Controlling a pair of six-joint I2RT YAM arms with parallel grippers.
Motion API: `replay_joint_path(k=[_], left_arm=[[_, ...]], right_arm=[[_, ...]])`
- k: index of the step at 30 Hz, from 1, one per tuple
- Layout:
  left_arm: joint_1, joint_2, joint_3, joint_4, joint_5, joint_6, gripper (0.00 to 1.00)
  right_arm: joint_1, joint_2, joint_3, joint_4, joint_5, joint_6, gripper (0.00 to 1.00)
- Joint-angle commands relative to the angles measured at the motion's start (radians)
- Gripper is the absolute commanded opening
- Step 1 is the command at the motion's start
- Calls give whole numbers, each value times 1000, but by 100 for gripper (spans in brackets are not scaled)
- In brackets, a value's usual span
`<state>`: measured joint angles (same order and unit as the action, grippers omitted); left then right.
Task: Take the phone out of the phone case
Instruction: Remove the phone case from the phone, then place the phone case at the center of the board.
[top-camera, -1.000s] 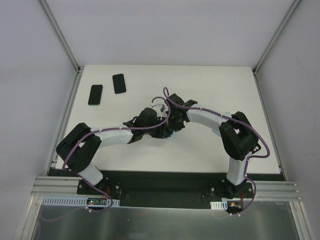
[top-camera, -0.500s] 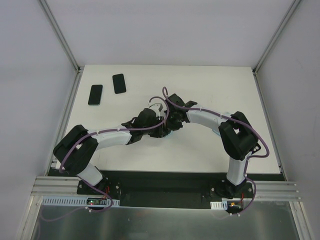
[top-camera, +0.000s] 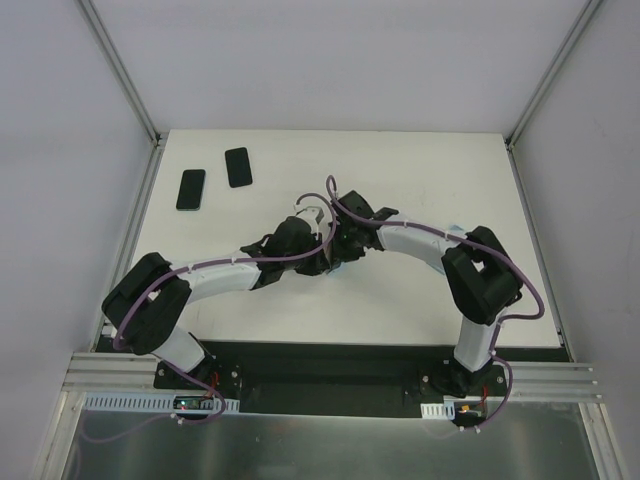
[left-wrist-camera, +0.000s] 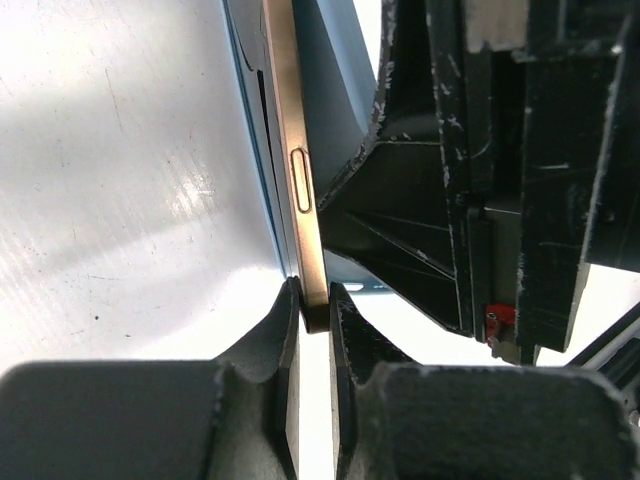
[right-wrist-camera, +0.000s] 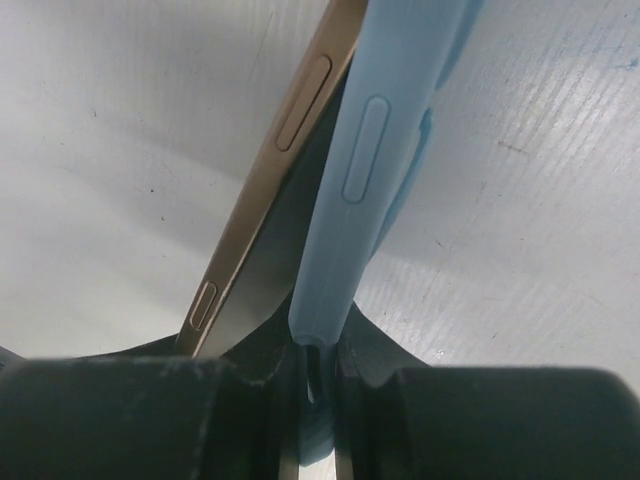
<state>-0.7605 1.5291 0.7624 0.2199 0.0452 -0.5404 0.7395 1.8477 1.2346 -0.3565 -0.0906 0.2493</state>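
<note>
Over the last second the left arm (top-camera: 215, 272) has swung its elbow down toward the lower left of the overhead frame. The right arm (top-camera: 420, 240) has pushed its elbow out to the right. The two wrists have barely moved in the picture, locked together at the middle of the table (top-camera: 430, 170).

The left hand (left-wrist-camera: 312, 300) is clamped on the gold edge of the phone (left-wrist-camera: 300, 180), with a finger pressed against each face at the bottom centre of its wrist view. The right hand (right-wrist-camera: 318, 365) is pinched shut on the rim of the pale blue case (right-wrist-camera: 375, 150).

From where I stand the job looks partway done. In the right wrist view a dark wedge of gap shows between phone and case near the hand, so that end has come free. Toward the top of the frame the two run close together, and I cannot tell whether the phone is fully unseated there.

What seems left is to pull the hands apart until the far end slips out, then set each piece down. Two dark phones (top-camera: 191, 189) lie well apart from this, at the upper left of the table.
</note>
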Motion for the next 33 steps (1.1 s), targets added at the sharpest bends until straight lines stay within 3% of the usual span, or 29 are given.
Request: replay_joint_path(k=[1, 17, 33], left_arm=[[26, -55, 23, -8, -97, 37, 0], [46, -264, 104, -186, -53, 114, 0], [79, -475, 83, -320, -63, 158, 0]], right_arm=[[44, -16, -112, -137, -83, -96, 1], [29, -261, -262, -210, -130, -191, 1], [-256, -453, -322, -101, -139, -73, 1]])
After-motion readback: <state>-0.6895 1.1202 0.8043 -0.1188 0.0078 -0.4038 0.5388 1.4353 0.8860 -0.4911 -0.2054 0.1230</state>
